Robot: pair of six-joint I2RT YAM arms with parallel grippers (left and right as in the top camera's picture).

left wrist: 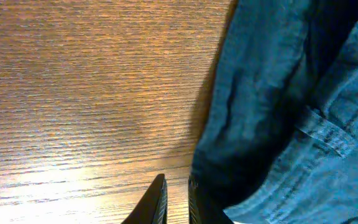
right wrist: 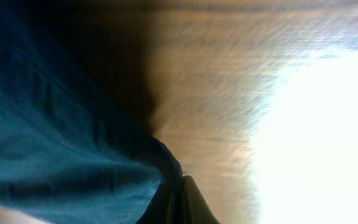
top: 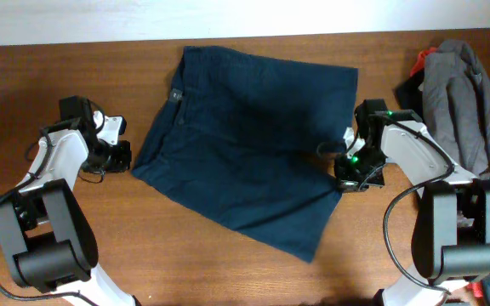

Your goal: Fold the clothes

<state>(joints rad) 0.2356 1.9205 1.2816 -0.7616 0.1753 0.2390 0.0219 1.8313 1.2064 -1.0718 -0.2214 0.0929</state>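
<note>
- Two arms reached inward, low over the table (top: 75, 68), flanking the shorts (top: 245, 144) spread flat mid-table.
- Left gripper (top: 124, 156) sat at the waistband corner, its fingers nearly together; it held no cloth.
- Right gripper (top: 348, 167) was clamped on the shorts' edge.

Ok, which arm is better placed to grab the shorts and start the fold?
Probably right: the right end effector meets the shorts at the leg hem, fabric reaching its fingers. The left end effector sits over bare table beside the waistband.
</note>
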